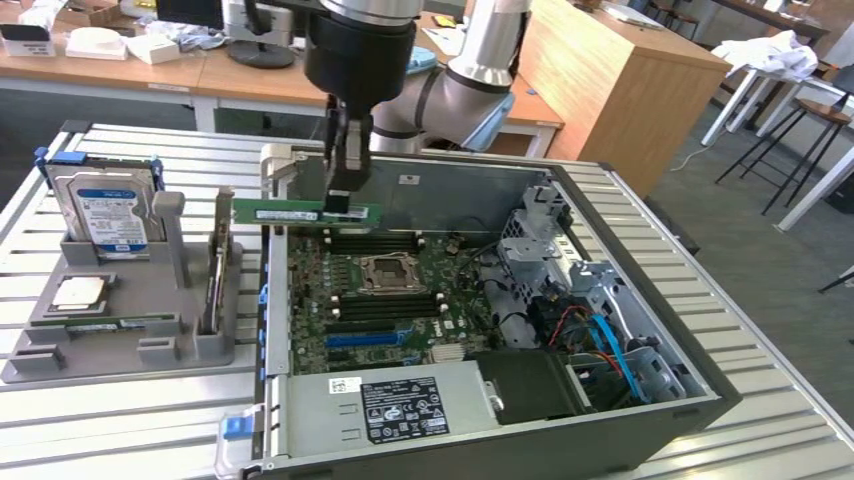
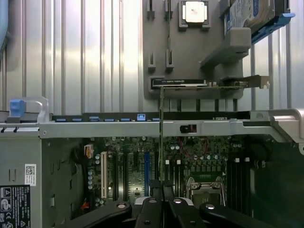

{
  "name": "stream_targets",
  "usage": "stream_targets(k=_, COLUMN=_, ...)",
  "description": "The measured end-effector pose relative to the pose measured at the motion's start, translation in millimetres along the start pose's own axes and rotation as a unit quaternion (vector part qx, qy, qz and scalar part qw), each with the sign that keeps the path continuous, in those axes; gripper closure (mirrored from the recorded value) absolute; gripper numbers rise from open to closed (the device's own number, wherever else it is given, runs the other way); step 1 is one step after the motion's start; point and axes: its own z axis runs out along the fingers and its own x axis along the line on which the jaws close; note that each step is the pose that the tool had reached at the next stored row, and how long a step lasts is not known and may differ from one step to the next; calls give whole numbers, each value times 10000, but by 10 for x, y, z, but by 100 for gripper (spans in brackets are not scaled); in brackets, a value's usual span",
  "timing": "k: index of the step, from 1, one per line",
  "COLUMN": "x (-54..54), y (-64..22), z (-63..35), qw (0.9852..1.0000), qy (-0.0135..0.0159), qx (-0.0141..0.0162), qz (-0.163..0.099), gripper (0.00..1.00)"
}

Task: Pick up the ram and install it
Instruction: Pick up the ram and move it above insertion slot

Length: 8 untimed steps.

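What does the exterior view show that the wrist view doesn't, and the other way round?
Exterior view: the robot arm, wooden desks behind it, and the ram side-on, a green stick in the shut gripper above the open computer case.
Wrist view: the ram edge-on, a thin line, and a white slot on the motherboard.
Both: the hard drive, the CPU socket and the grey holder.
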Motion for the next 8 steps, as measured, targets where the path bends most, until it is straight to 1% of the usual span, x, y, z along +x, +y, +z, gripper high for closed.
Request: stream_targets(k=8, x=-7, y=-252, z=-6, qw=10000, qy=0, qx=0, qz=0, gripper=88)
